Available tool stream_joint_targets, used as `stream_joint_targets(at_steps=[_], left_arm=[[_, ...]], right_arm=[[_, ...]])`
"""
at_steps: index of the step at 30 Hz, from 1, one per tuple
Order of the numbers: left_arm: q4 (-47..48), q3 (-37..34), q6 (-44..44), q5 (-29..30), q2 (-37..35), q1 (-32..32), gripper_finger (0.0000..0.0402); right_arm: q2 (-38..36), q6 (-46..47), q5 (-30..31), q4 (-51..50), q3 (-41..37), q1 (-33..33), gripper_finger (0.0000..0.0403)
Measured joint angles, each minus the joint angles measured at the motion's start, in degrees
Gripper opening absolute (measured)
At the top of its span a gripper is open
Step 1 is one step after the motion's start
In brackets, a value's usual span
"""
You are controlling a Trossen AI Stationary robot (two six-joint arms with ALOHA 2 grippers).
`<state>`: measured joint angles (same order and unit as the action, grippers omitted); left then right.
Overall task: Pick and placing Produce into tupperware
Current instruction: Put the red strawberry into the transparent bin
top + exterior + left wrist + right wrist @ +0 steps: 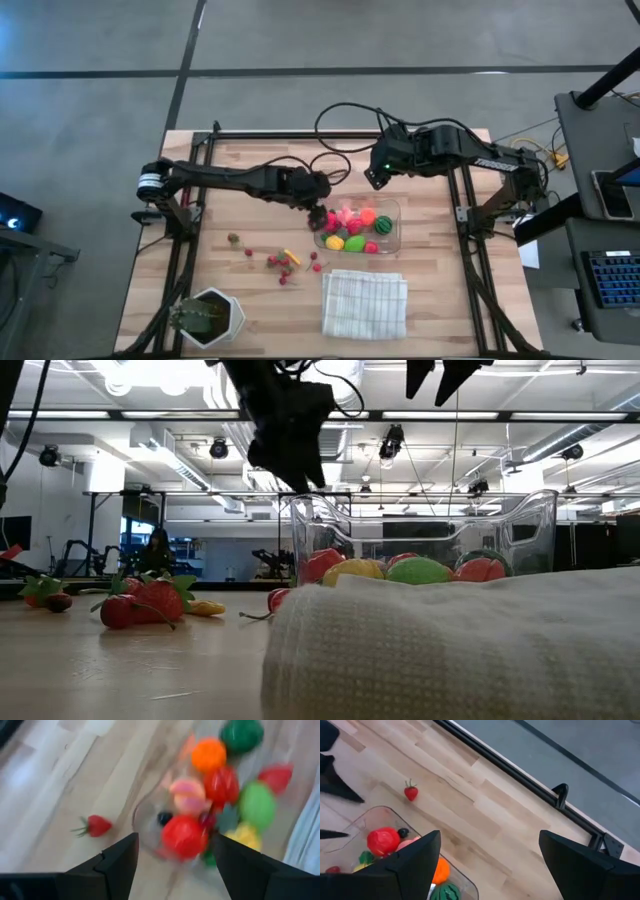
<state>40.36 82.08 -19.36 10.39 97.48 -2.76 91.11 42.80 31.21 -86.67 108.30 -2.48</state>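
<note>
The clear tupperware point(392, 212) sits at the table's middle and holds produce: a red ball point(184, 836), an orange one point(208, 754), a green one point(256, 804), a striped dark green ball point(384, 224) and yellow and pink pieces. More produce lies loose on the wood to its left: strawberries point(283, 265), a yellow piece point(291, 257) and small red berries point(248, 252). My left gripper point(175, 840) is open and empty above the tupperware's left end, with the red ball showing between its fingers. My right gripper point(490, 835) is open and empty above the tupperware's far edge.
A folded white cloth point(364, 302) lies just in front of the tupperware. A potted green plant in a white hexagonal pot point(210, 315) stands at the near left corner. One strawberry point(97, 825) lies beside the tupperware's left end. Black frame rails point(190, 250) run along the table's sides.
</note>
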Motion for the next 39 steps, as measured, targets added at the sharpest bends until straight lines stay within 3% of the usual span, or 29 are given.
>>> stream_joint_targets(at_steps=[4,9,16,18,21,23,25,34,39], left_arm=[[5.84,-0.16,8.37,1.25,-0.40,-0.17,0.0237],[12.01,-1.83,12.80,8.60,-0.76,-2.68,0.0237],[7.99,-5.29,19.88,8.79,-0.62,-7.52,0.0238],[7.10,-5.76,12.60,2.58,-0.31,-10.57,0.0238],[4.99,-6.11,-5.59,-10.67,0.79,-17.13,0.0238],[2.20,-7.06,-12.56,-14.46,0.86,-20.33,0.0238],[-2.21,-7.39,-14.62,-14.95,0.78,-21.77,0.0238],[-5.56,-9.03,-16.79,-13.98,1.03,-21.87,0.0238],[-8.31,-12.20,-24.55,-13.29,3.04,-21.93,0.0238]], right_arm=[[-0.21,-0.97,0.37,-0.10,0.02,0.00,0.0329],[-0.32,-0.84,0.38,-0.09,0.02,0.00,0.0329],[-0.32,-0.35,0.38,0.01,0.02,-0.04,0.0329],[-0.32,0.71,0.38,0.01,0.02,-0.04,0.0329],[-0.32,1.94,0.38,0.01,0.02,-0.04,0.0329],[-0.32,2.78,0.38,0.01,0.02,-0.04,0.0329],[-0.32,3.42,0.38,-0.01,0.02,-0.04,0.0329],[-0.32,3.73,0.37,0.01,0.02,-0.04,0.0329],[-0.32,3.73,0.38,0.09,0.02,-0.04,0.0329]])
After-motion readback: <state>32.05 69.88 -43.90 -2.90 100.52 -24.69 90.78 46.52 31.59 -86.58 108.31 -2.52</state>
